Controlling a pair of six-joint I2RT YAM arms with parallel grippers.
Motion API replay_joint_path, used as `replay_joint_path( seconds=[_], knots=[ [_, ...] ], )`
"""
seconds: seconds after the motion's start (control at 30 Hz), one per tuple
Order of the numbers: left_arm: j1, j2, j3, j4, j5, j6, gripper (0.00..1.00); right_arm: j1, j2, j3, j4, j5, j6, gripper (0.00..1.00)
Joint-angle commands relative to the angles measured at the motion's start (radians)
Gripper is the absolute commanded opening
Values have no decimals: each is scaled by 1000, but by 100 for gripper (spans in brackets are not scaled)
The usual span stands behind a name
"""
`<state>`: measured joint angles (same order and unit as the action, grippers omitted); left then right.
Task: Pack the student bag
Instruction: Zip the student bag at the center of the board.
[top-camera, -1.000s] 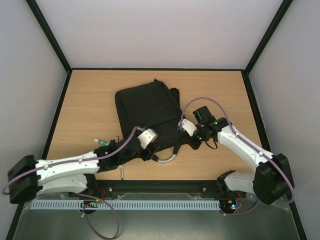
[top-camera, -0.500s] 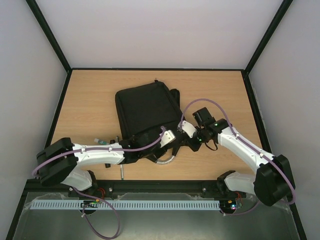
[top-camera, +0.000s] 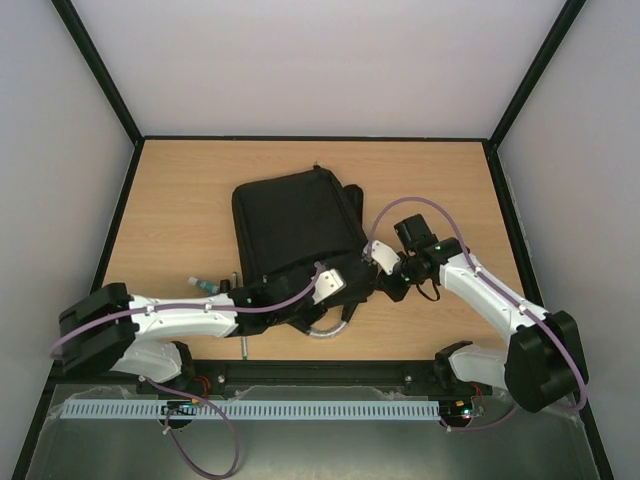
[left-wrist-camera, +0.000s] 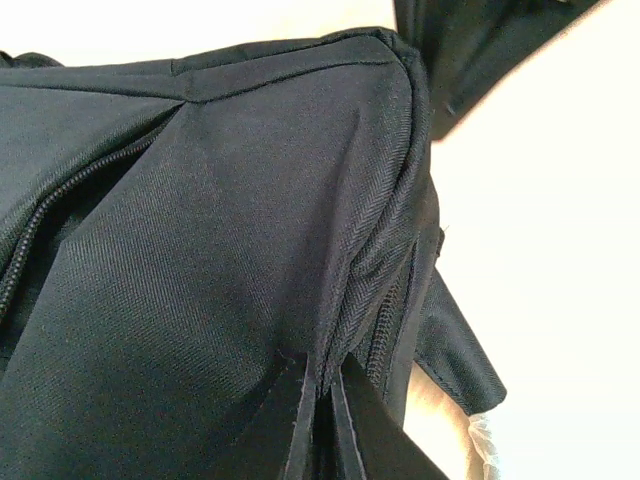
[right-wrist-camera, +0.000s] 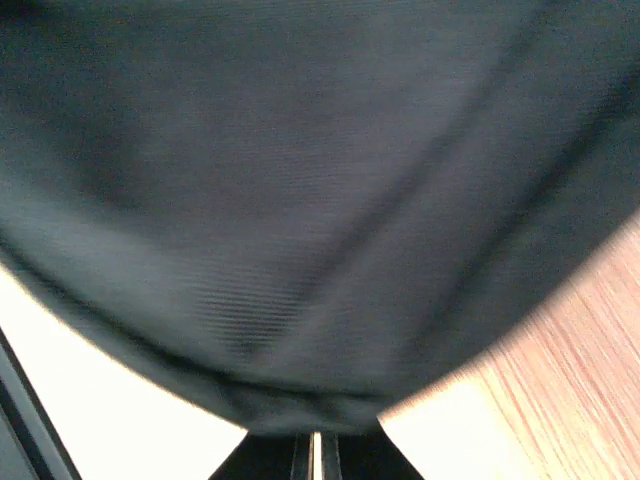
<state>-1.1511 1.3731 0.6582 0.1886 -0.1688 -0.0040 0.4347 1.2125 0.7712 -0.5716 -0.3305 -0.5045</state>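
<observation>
The student bag, a large black fabric backpack, lies flat in the middle of the table, its grey handle loop hanging off the near edge. My left gripper is at the bag's near right corner. In the left wrist view it is shut on a fold of the bag beside a zipper. My right gripper is just right of it. In the right wrist view, which is blurred, it is shut on the lower edge of the bag.
A teal-tipped pen-like item lies on the wood left of the bag, partly under my left arm. A thin stick-like item lies near the table's front edge. Black frame posts and white walls enclose the table.
My left arm has swung right along the bag's near edge and its jaws have closed on the fabric. The right gripper stayed shut and shifted slightly, and the bag shifted a little.
</observation>
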Motion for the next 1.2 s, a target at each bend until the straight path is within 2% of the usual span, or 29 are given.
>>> replay_joint_path(
  seconds=[0.0, 0.27, 0.3, 0.4, 0.5, 0.8, 0.97, 1.03, 1.17],
  knots=[
    [-63, -88, -80, -61, -39, -66, 4, -49, 7, 0, -31, 54, -40, 1],
    [-137, -202, -142, -124, -107, -175, 6, -51, 55, 15, 2, 33, -13, 1],
    [-140, -214, -138, -129, -114, -186, 14, -51, 61, 18, 4, 11, -7, 1],
    [-149, -216, -111, -120, -149, -188, 53, -48, 68, 25, -6, -47, 2, 1],
    [-149, -174, -72, -80, -156, -148, 63, -37, 52, 25, -12, -73, 7, 1],
    [-150, 144, 158, -15, -116, -28, 65, -11, 12, 16, -25, -94, 27, 1],
    [-150, 268, 263, -69, -198, -31, 64, -8, 1, 12, -29, -92, 24, 1],
    [-150, 286, 286, -87, -226, -35, 59, -8, -1, 10, -31, -95, 21, 1],
    [-150, 277, 277, -99, -240, -46, 38, -10, 2, 2, -31, -90, 9, 1]
  ],
)
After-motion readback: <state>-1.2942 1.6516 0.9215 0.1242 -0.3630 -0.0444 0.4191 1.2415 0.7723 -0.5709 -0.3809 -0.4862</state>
